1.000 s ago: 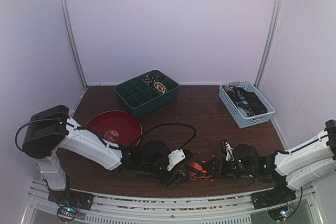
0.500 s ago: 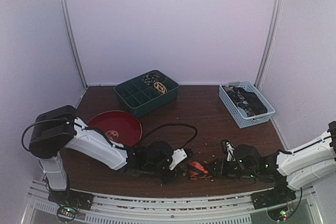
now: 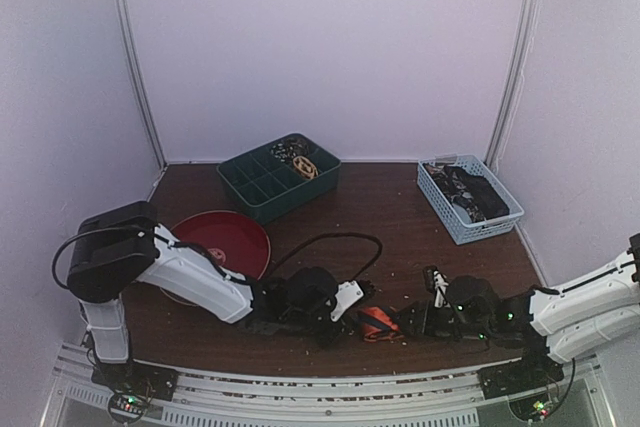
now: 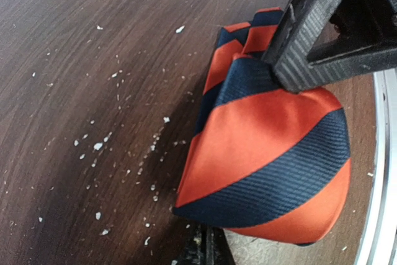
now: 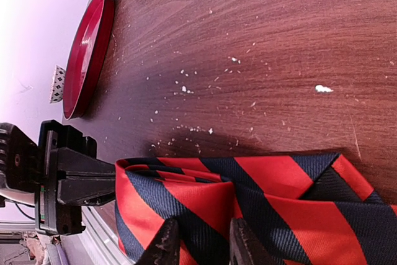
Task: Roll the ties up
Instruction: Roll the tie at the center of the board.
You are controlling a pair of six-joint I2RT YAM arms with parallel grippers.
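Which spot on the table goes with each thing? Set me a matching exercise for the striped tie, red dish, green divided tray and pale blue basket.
Things:
1. striped tie
2. red dish
3. green divided tray
4. pale blue basket

Places:
A. back right corner
B. near edge, middle
C. at the back, left of centre
D. left side, nearer than the tray

Pairs: 1-B, 2-D, 3-C, 4-A
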